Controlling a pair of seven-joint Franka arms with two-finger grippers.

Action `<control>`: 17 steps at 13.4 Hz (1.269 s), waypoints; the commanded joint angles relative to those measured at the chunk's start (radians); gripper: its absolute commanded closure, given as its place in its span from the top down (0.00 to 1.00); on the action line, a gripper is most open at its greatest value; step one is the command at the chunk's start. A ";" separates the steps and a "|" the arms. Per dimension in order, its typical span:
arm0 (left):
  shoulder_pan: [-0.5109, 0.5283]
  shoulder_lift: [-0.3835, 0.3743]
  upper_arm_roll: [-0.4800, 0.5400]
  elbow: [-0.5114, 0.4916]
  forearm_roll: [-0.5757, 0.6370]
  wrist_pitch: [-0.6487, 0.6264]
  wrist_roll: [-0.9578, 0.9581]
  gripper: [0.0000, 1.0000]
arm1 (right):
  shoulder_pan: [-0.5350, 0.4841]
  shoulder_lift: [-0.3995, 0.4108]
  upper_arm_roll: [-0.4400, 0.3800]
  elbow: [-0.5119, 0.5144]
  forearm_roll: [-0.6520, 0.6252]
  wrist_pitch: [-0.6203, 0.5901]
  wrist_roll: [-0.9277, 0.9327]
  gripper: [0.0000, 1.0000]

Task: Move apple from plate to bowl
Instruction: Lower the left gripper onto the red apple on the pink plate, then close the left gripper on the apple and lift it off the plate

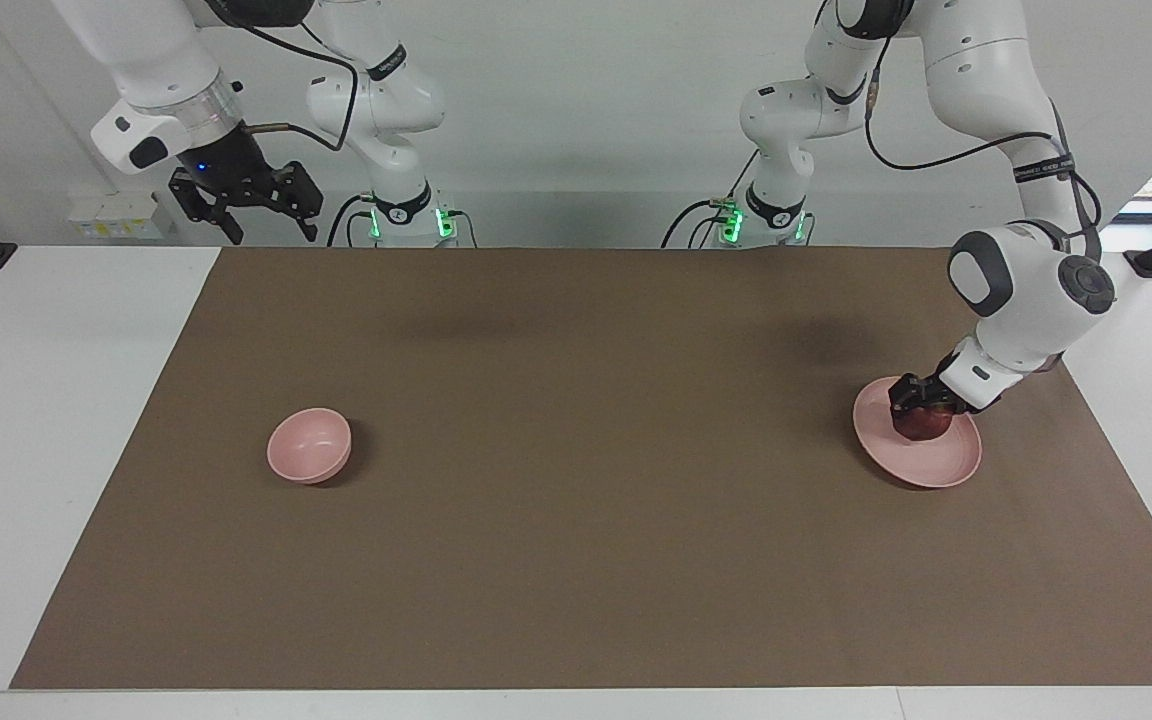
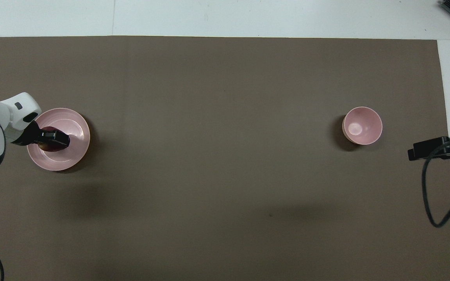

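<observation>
The dark red apple lies on the wide pale pink plate at the left arm's end of the table. My left gripper is down on the apple, right over it and touching it. In the overhead view the left gripper covers most of the apple on the plate. The small pale pink bowl stands empty toward the right arm's end and also shows in the overhead view. My right gripper waits open and empty, raised over the right arm's end of the table.
A brown mat covers most of the white table. Only the plate and the bowl stand on it, far apart. A black cable hangs from the right arm over the mat's edge.
</observation>
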 commanded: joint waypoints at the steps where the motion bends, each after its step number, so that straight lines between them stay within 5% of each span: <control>1: -0.063 -0.015 0.012 0.045 -0.007 -0.077 -0.175 0.00 | -0.007 -0.032 0.004 -0.036 0.065 -0.003 0.060 1.00; 3: -0.086 -0.016 0.015 0.047 -0.004 -0.089 -0.270 0.00 | -0.017 -0.042 0.004 -0.051 0.181 -0.003 0.225 1.00; 5: -0.086 -0.012 0.015 0.056 -0.007 -0.075 -0.316 0.12 | -0.005 -0.049 0.004 -0.062 0.223 -0.002 0.311 1.00; 6: -0.086 -0.009 0.015 0.065 -0.009 -0.071 -0.362 0.01 | -0.004 -0.055 0.004 -0.068 0.257 -0.002 0.353 1.00; 7: -0.082 -0.007 0.012 0.070 -0.030 -0.063 -0.420 0.00 | -0.004 -0.059 0.004 -0.083 0.284 0.000 0.385 1.00; 10: -0.079 0.002 0.012 0.076 -0.246 -0.049 -0.467 0.00 | -0.004 -0.088 0.004 -0.140 0.335 0.033 0.379 1.00; 17: -0.166 0.062 0.003 0.208 -0.333 -0.106 -0.484 0.00 | -0.022 -0.118 0.001 -0.302 0.598 0.145 0.084 1.00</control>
